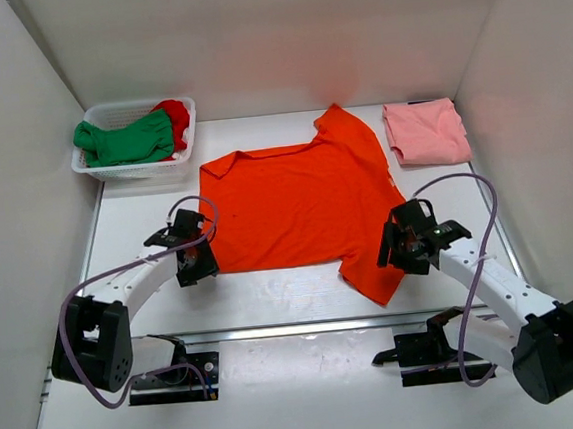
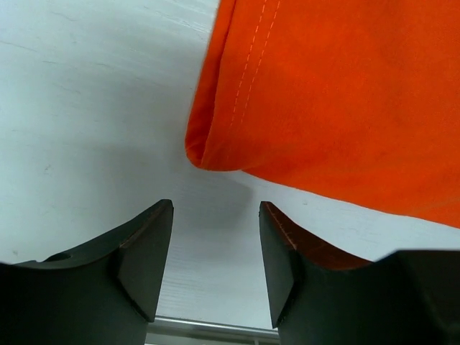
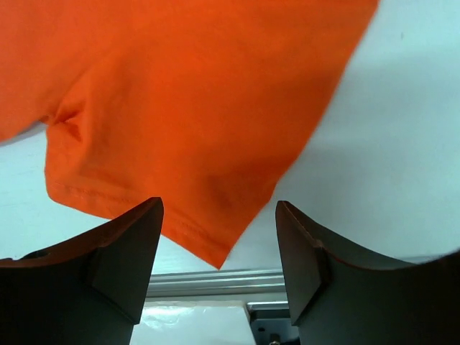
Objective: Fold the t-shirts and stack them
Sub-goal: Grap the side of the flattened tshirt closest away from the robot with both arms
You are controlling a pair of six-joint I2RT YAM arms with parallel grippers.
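The left fingers (image 2: 140,251) and right fingers (image 3: 118,251) stand wide and empty beside the bright orange cloth t-shirt (image 1: 301,208), spread unfolded in the middle of the surface (image 1: 274,296), while a pale salmon pink t-shirt (image 1: 426,132) lies folded at the far right corner and a green t-shirt (image 1: 125,141) and a red t-shirt (image 1: 175,114) wait crumpled in the white plastic basket (image 1: 122,172) at the far left corner.

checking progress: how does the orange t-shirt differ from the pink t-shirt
The orange t-shirt lies spread open in the middle; the pink t-shirt is folded at the far right. The orange t-shirt covers far more table than the pink one. Both are plain, resting on the table.
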